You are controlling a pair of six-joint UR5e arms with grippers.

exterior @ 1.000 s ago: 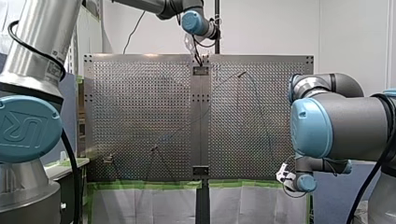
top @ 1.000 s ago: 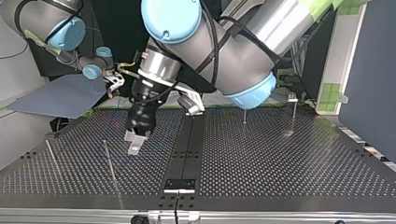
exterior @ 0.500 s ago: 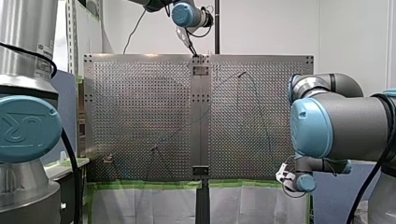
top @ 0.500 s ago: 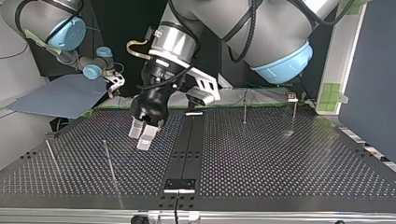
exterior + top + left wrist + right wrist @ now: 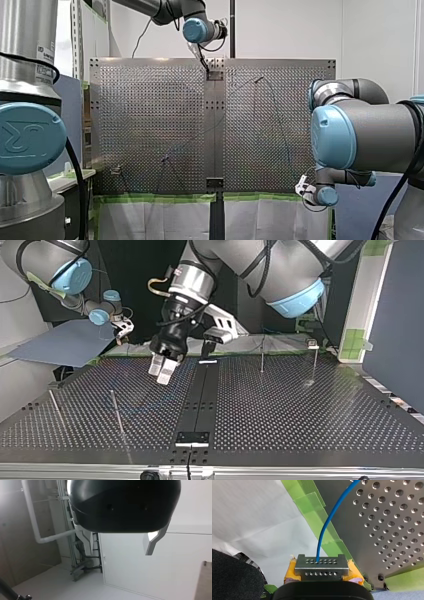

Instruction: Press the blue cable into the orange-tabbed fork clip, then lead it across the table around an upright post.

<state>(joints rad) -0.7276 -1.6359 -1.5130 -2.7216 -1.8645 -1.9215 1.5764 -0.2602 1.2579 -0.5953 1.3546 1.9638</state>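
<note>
left jaws: were released, empty.
right jaws: clenched on the blue cable (image 5: 323,531).
risk: tension could have pulled it free.

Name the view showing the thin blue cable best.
The right wrist view: the thin blue cable rises clearly from my right gripper. The front and top views show faint lines only; the left wrist view, none.

Perforated table (image 5: 310,415), black centre strip (image 5: 201,390); upright posts (image 5: 116,410), blue cable (image 5: 329,517) across it

Thin blue cable (image 5: 323,530) curves over the perforated table (image 5: 387,530) edge.
</note>
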